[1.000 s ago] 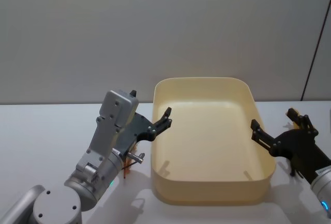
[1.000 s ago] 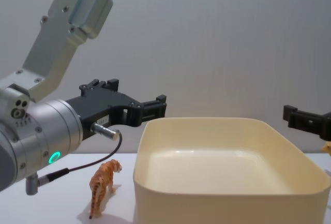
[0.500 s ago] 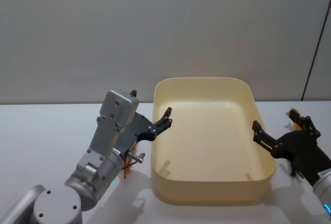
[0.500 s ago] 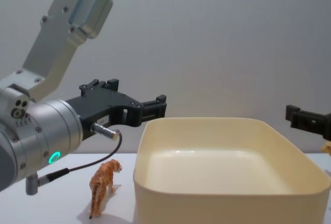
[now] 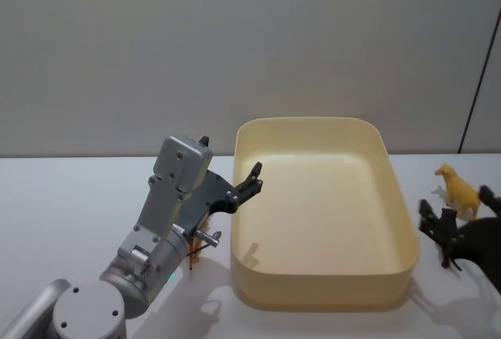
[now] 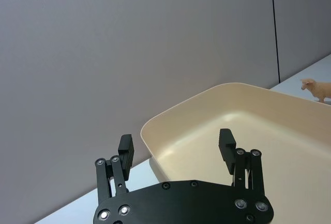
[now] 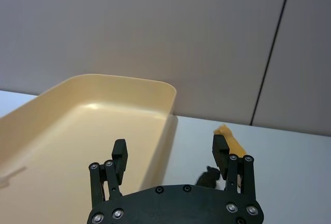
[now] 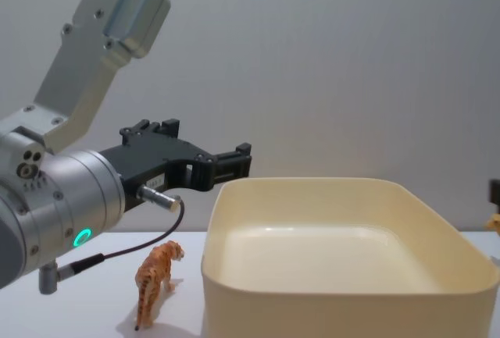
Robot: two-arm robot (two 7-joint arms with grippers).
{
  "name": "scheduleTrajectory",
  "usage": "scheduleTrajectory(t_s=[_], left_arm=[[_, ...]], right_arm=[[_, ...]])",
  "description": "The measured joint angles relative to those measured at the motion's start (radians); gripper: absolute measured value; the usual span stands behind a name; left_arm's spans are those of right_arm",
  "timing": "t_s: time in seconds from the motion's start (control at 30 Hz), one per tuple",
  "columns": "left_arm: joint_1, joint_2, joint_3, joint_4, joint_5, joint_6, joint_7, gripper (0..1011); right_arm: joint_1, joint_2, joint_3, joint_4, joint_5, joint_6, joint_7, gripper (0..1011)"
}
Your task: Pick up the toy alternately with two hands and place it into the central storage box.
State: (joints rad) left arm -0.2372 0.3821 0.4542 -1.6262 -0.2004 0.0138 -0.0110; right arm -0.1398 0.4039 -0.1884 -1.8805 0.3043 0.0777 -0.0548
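The cream-yellow storage box [image 5: 321,296] stands in the middle of the table. My left gripper [image 6: 176,144] hangs open and empty above the box's left rim [image 8: 223,190]. An orange tiger toy [image 8: 156,279] stands on the table below that arm, just left of the box. My right gripper [image 7: 169,144] is open and empty, low beside the box's right wall [image 7: 164,125]. Just past its fingers stand a yellow animal toy [image 5: 459,191] and a small dark figure [image 7: 209,176].
A small white figure [image 5: 440,195] stands against the yellow toy. The left arm's cable [image 8: 125,252] hangs above the tiger. A grey wall closes the table's far edge. Bare white table lies at the far left [image 5: 63,198].
My right gripper has drawn back from the box's right rim, to the right and lower, uncovering the yellow toy. The left arm has not moved.
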Motion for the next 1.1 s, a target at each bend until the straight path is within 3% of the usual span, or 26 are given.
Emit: scheduleTrajectory(t_s=[0.23,0.47,1.1], left_arm=[[0.0,0.0,0.0,0.0,0.0,0.0,0.0,1001],[0.0,0.0,0.0,0.0,0.0,0.0,0.0,1001],[0.0,0.0,0.0,0.0,0.0,0.0,0.0,1001]], right_arm=[[-0.04,0.033,0.032,-0.015,0.028,0.011,-0.049,1001],[-0.038,0.04,0.046,0.003,0.047,0.034,-0.049,1001],[0.106,-0.046,0.021,0.191,0.045,0.113,0.012,1001]])
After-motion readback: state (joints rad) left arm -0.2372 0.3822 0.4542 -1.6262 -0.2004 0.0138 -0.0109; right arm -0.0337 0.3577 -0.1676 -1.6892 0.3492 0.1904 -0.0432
